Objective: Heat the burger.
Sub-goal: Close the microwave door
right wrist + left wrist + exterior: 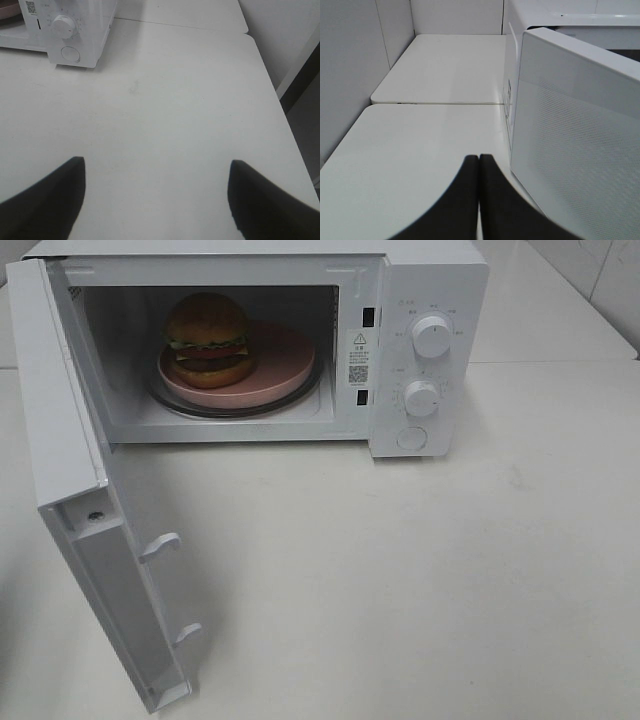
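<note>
The burger [208,338] stands on a round pink plate [280,365] inside the open white microwave [430,280], on the glass turntable. The microwave door [95,540] hangs wide open toward the front left. Neither gripper shows in the exterior view. In the left wrist view my left gripper [479,159] is shut with nothing between its fingers, close beside the outer face of the door [575,150]. In the right wrist view my right gripper [156,167] is open above bare table, with the microwave's control panel [67,30] far ahead of it.
Two white knobs [432,337] and a round button [411,438] sit on the microwave's right panel. A white table [420,590] spreads in front and to the right. A second table [445,65] and grey partition walls lie beyond the door on the left.
</note>
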### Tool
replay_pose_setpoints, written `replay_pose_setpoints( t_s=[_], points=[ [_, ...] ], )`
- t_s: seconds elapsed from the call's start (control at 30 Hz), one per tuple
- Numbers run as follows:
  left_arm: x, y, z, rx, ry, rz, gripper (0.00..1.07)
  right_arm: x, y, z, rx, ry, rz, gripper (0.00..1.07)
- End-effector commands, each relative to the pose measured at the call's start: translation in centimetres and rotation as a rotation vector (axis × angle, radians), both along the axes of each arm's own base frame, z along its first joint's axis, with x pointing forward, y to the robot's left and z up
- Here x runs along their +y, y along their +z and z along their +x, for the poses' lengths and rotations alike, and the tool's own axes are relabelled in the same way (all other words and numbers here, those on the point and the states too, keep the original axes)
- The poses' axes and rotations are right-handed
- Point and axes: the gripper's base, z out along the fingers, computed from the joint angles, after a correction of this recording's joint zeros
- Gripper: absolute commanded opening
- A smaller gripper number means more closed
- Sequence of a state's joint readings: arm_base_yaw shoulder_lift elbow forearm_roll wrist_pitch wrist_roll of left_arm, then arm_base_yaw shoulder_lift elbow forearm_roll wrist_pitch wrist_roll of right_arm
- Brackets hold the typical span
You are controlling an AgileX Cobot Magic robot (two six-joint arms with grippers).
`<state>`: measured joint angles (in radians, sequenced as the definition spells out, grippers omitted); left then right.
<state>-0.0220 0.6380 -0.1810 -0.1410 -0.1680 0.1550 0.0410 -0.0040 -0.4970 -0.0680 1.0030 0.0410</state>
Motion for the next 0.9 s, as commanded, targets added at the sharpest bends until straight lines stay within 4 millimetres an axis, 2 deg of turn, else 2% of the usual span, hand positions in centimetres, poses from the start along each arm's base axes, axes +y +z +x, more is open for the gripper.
replay_pose_setpoints(
  t_s=[0.03,0.27,0.5,0.83,0.9],
  points=[
    [0.0,-0.2,1.0,-0.030,0.000,0.032,0.00,0.0,0.0,-0.3,-0.034,-0.004,-0.006,0.76],
    [-0.3,-0.9,2.3,-0.014,-0.021,-0.014,0.00,0.0,0.0,-0.3,-0.034,-0.004,-0.006,0.76],
    [-1.5,-2.0,4.1,0.005,-0.157,-0.031,0.00,0.0,0.0,-0.3,-0.034,-0.004,-0.006,0.76],
    [-2.5,-2.7,6.5,0.020,-0.251,-0.071,0.00,0.0,0.0,-0.3,-0.034,-0.004,-0.006,0.76],
    [-3.2,-2.9,7.3,0.035,-0.282,-0.091,0.00,0.0,0.0,-0.3,-0.034,-0.004,-0.006,0.76]
  ],
)
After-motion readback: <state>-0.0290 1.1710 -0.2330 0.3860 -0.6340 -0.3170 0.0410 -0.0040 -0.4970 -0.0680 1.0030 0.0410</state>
